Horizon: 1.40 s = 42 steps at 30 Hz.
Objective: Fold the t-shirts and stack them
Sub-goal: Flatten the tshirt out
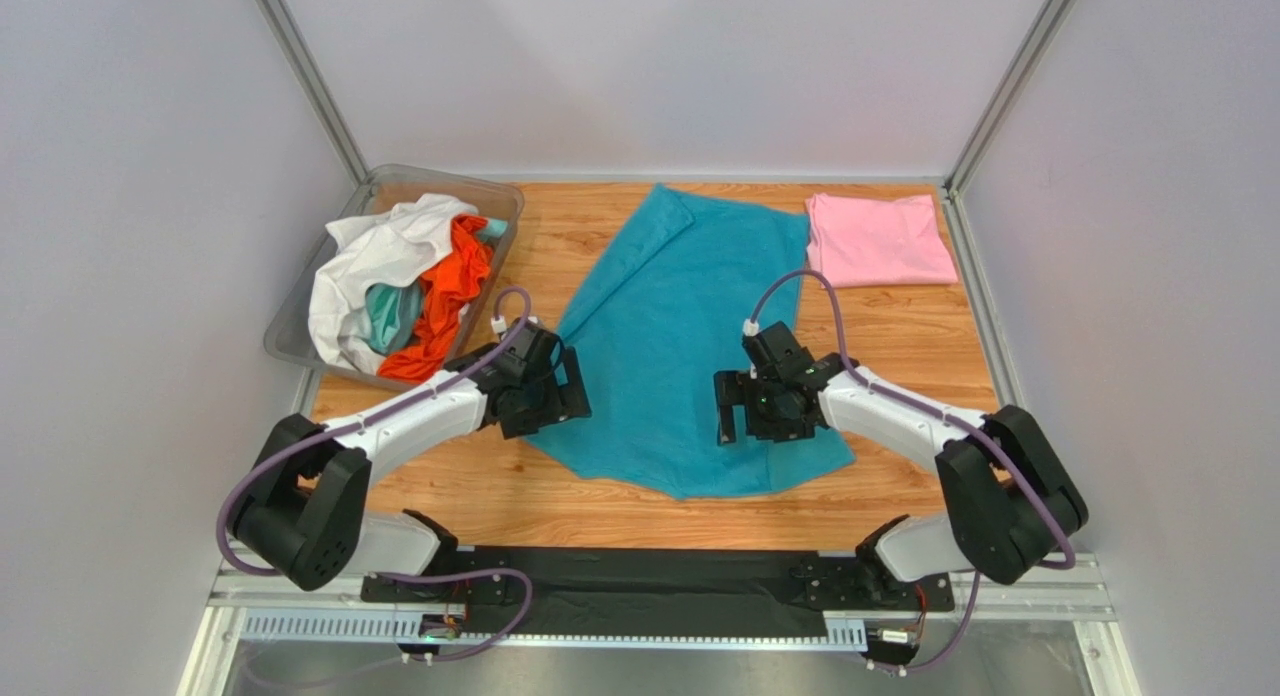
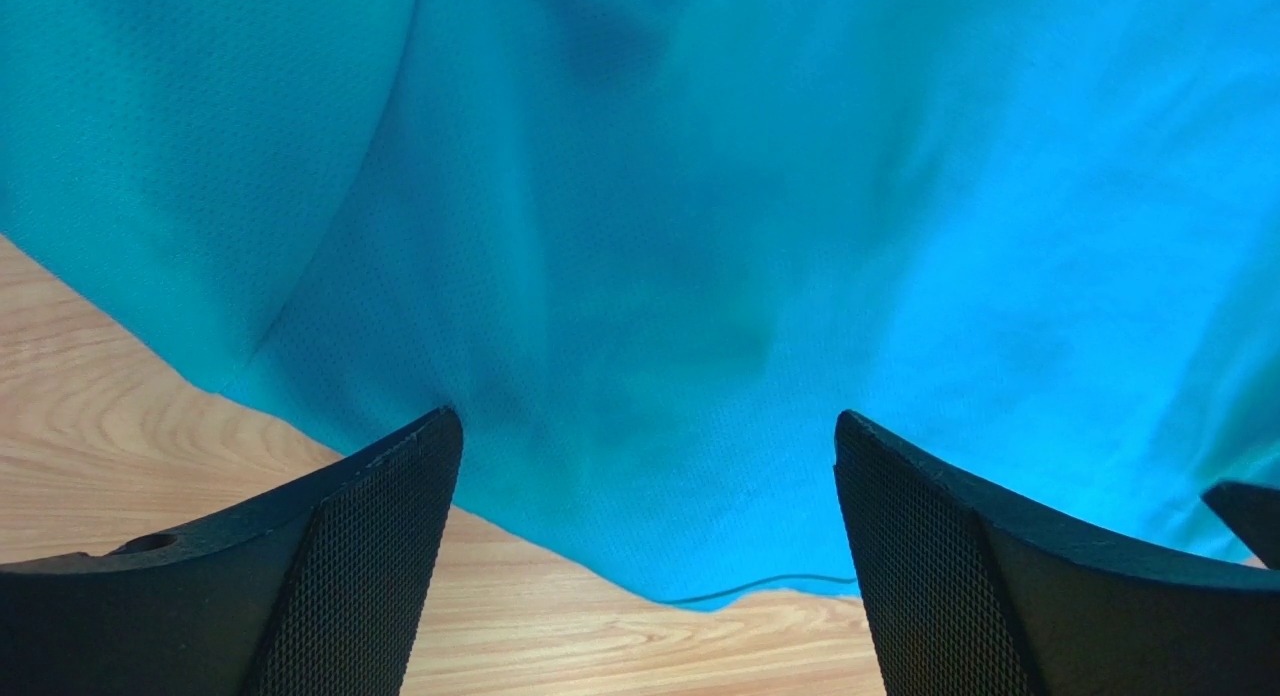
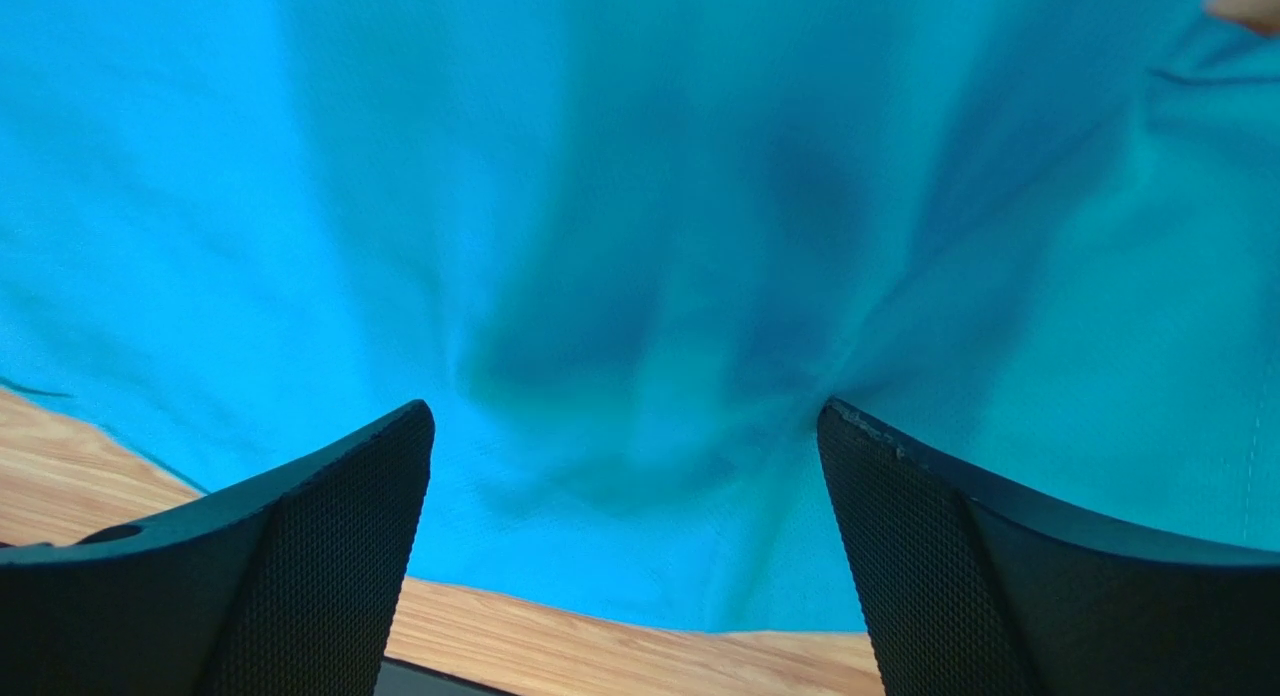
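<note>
Low in the frame, left hand and right hand stand apart, empty, over the teal t-shirt spread across the centre of the tabletop. Risk: uneven pinches at its edges would skew the fold. Pink t-shirt lies folded, upper right.

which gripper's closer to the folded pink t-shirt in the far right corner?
Right. The right gripper is over the right side of the spread teal-blue fabric t-shirt, nearer than the pink folded fabric t-shirt; the left gripper is at the teal-blue shirt's left edge, farther off.

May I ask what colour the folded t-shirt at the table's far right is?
The folded t-shirt is pale pink; top external view.
</note>
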Each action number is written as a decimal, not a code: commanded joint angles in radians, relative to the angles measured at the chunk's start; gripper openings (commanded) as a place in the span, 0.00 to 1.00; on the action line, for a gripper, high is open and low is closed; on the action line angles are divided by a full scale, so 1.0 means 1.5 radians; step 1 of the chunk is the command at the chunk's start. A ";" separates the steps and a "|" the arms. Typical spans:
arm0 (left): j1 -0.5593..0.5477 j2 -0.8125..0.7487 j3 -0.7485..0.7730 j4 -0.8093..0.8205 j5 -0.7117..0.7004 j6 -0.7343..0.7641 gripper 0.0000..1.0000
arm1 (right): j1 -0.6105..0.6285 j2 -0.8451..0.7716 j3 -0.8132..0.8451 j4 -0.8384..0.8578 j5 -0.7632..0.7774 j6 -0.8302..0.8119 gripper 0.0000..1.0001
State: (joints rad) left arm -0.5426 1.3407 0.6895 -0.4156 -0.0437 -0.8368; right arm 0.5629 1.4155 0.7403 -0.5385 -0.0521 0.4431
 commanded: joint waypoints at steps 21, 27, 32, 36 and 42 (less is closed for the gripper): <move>0.093 -0.026 0.038 -0.054 -0.038 0.046 1.00 | 0.527 0.069 0.277 -0.055 -0.011 0.069 1.00; 0.093 -0.036 0.023 -0.044 0.005 0.031 1.00 | 0.302 -0.028 0.203 -0.072 0.011 0.050 1.00; 0.092 -0.027 -0.007 -0.008 0.042 0.022 1.00 | 0.059 -0.020 0.137 -0.044 0.034 0.010 1.00; 0.092 0.008 0.000 0.010 0.048 0.019 1.00 | -0.077 0.021 0.097 0.012 -0.039 -0.006 1.00; 0.093 0.099 0.069 -0.015 -0.012 0.033 1.00 | -0.118 0.058 0.041 0.031 -0.029 0.001 1.00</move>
State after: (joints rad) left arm -0.4088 1.4277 0.7391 -0.4374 -0.0154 -0.7975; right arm 0.3790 1.5028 0.8333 -0.5411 -0.0704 0.4603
